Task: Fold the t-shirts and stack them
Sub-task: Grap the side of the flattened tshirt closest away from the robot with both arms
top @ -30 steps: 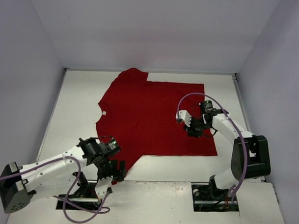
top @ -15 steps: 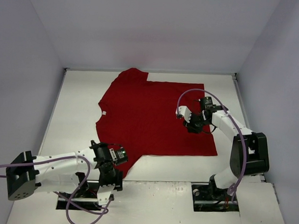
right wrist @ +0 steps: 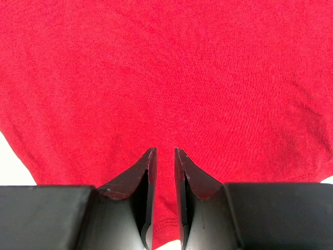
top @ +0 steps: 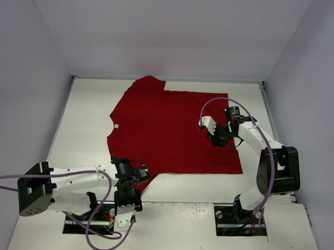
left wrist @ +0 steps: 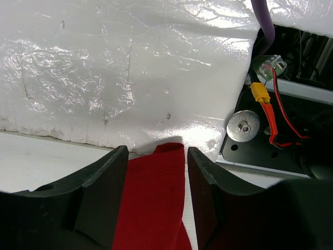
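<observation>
One dark red t-shirt (top: 161,130) lies spread flat on the white table, its white neck tag (top: 116,126) to the left. My left gripper (top: 129,190) is low at the near sleeve, pointing toward the table's near edge. In the left wrist view it (left wrist: 156,151) is open, with the sleeve end (left wrist: 156,208) lying between its fingers and a sliver of gap at the right one. My right gripper (top: 217,136) sits at the shirt's right hem. In its wrist view it (right wrist: 164,150) is slightly open above the red cloth (right wrist: 166,67), with nothing gripped between the narrow jaws.
White walls close in the table on the left, back and right. A crinkled white foil board (left wrist: 130,78) runs along the near edge, beside a black mounting plate (left wrist: 243,125) with red and orange wires (left wrist: 265,104). Purple cables loop off both arms.
My left arm has swung right and toward the near edge, and its jaws have narrowed around the sleeve end. The right gripper has shifted slightly toward the back, staying at the hem.
</observation>
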